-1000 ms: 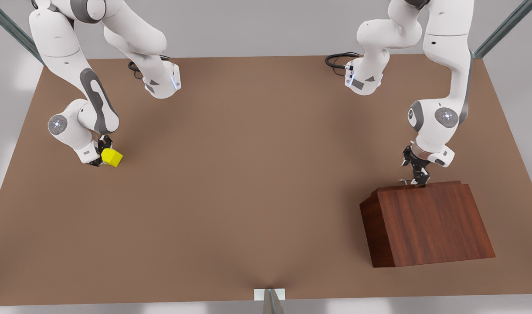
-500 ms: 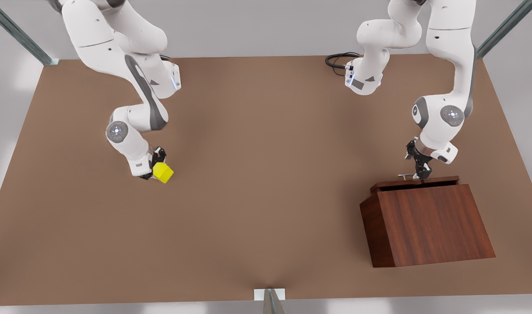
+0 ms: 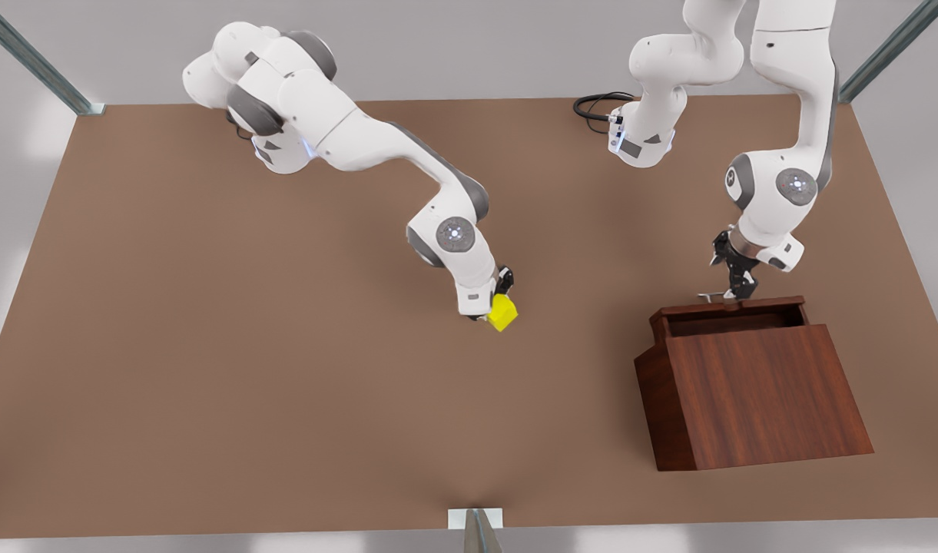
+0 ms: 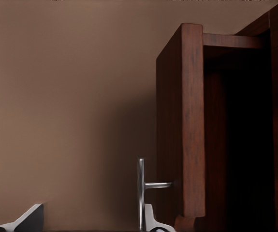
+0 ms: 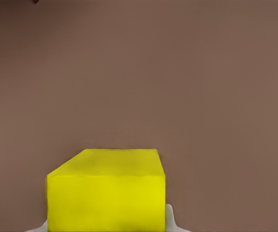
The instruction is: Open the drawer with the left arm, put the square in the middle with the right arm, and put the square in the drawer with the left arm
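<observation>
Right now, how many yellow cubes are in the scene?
1. The yellow cube is held in the right gripper, near the table's middle. The open drawer, its handle at the left gripper, has a dark interior that could hide another.

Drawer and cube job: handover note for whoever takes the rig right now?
Left pincer: at the drawer's silver handle, grip not clear.
Right pincer: shut on the yellow square, over the middle of the table, the front view's left of the wooden box.
Done: drawer partly open.
Left: set the square down mid-table, release; left arm lets go of the handle, picks it up, drops it in the drawer.
</observation>
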{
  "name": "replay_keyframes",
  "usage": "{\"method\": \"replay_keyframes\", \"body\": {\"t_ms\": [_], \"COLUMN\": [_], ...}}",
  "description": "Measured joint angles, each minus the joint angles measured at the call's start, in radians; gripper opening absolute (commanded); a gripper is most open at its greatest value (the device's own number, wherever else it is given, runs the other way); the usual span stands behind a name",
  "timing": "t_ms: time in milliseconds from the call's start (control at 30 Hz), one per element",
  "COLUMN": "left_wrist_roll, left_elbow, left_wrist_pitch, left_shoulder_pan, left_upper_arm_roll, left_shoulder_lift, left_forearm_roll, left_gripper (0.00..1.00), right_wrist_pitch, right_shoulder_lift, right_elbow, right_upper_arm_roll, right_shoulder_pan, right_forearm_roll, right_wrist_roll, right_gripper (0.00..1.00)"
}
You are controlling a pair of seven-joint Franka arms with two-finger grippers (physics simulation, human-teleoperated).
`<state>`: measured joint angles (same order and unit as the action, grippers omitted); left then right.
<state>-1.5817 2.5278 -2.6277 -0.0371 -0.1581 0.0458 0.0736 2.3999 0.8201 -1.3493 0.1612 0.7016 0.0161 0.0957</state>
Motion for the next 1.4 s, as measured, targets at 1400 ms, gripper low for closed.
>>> {"method": "replay_keyframes", "body": {"t_ms": [1400], "left_wrist_roll": [0.916], "left_elbow": [-1.003], "left_wrist_pitch": [0.650], "left_shoulder_pan": [-0.350], "left_upper_arm_roll": [0.460], "left_shoulder_lift": [-0.489], "left_forearm_roll": [0.001], "left_gripper": [1.00], "right_wrist_pitch": [-0.729], "right_shoulder_lift": [-0.674], "right_elbow": [-0.092], "right_upper_arm_roll": [-0.299], "right_shoulder_pan": [-0.638], "right_forearm_roll": [-0.008], "right_wrist_roll": [-0.148], "right_gripper": [1.00]}}
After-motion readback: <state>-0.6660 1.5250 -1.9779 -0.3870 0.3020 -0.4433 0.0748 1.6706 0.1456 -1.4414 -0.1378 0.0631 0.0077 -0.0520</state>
